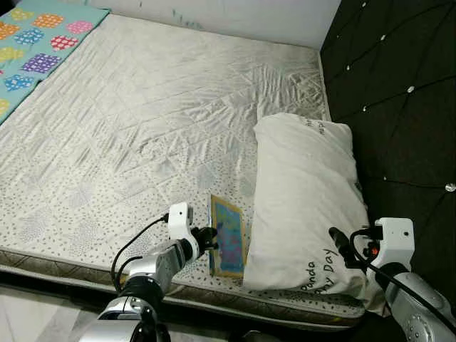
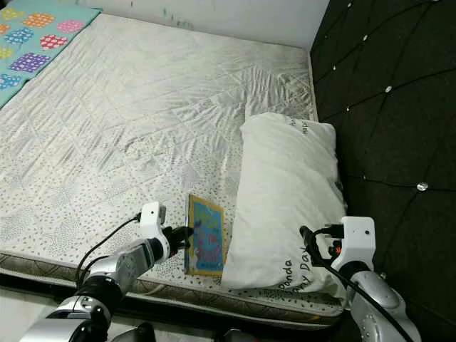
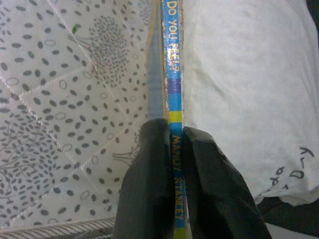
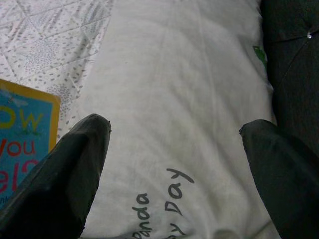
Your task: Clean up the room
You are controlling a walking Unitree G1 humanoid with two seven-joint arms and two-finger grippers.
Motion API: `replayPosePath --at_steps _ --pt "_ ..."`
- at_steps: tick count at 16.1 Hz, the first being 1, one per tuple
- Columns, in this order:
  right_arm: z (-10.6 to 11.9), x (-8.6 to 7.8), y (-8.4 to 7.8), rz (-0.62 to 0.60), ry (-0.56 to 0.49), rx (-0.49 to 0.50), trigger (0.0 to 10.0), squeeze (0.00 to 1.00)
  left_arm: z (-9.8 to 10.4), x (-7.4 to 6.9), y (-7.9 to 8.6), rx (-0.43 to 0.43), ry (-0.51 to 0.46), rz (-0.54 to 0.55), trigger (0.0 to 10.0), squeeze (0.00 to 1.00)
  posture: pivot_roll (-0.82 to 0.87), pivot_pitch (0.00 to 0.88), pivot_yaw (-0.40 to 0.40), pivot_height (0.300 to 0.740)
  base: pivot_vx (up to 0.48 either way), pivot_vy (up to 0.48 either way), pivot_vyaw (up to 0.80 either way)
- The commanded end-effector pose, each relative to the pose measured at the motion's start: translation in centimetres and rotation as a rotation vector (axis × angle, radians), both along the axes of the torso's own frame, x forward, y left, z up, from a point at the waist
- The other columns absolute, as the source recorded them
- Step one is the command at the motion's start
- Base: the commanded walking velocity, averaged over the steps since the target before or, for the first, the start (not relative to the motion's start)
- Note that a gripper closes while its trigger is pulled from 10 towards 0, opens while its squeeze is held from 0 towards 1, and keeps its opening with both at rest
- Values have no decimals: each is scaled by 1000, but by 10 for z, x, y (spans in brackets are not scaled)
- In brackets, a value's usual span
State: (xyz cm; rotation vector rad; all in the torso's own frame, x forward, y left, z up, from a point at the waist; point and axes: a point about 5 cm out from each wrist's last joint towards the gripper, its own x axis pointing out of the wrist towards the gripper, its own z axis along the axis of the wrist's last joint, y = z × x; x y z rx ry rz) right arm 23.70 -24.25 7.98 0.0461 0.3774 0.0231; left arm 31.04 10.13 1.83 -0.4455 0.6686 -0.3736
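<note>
left gripper (image 1: 211, 239) jaws clamping book (image 1: 229, 239), right gripper (image 4: 174, 144) jaws spread over pillow (image 1: 303, 199)

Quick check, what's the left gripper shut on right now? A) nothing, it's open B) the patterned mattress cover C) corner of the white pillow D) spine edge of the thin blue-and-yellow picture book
D: in the left wrist view the left gripper has both black fingers pinched on the spine edge of the thin blue-and-yellow picture book, which stands on edge on the mattress beside the white pillow.
</note>
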Motion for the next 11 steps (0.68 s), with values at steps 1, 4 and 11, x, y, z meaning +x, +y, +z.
replayPosePath --at_steps 1,4,11 --pt "-1 -1 -4 -22 2 -5 10000 0 1 0 -8 -17 -7 -25 10000 0 -285 171 -115 740 0 0 0" --pt "0 0 -4 -21 -1 -6 10000 0 4 2 -21 -30 -8 -36 10000 0 -288 168 -115 740 0 0 0" --pt "0 0 -4 -26 -3 -8 10000 0 -2 -4 -34 -57 35 -36 10000 0 -299 170 -118 740 0 0 0"
